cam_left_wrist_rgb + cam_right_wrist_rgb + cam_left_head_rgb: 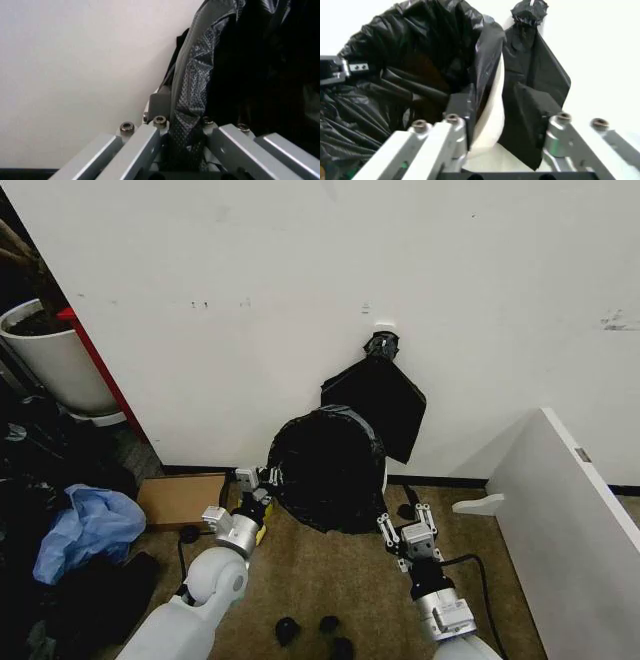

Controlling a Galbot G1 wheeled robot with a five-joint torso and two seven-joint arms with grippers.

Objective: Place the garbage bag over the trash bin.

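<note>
Against the wall on the floor | garbage bag (325, 470) draped over trash bin (487, 112) | left tool (262, 480) pinching bag's edge | right tool (408, 530) partly open, just beside bin | risk: thin film tears or bin tips if pulled hard.

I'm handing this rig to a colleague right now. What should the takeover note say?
Left gripper: shut on the garbage bag edge, at the bin's left side.
Right gripper: open, at the bin's right side, one finger by the rim.
Trash bin: on the floor by the wall, bag draped over its mouth.
Kite-shaped black bundle: hangs on the wall behind; leave it.
Done: bag largely over the bin.
Left: check the rim fit on the right, release.
</note>
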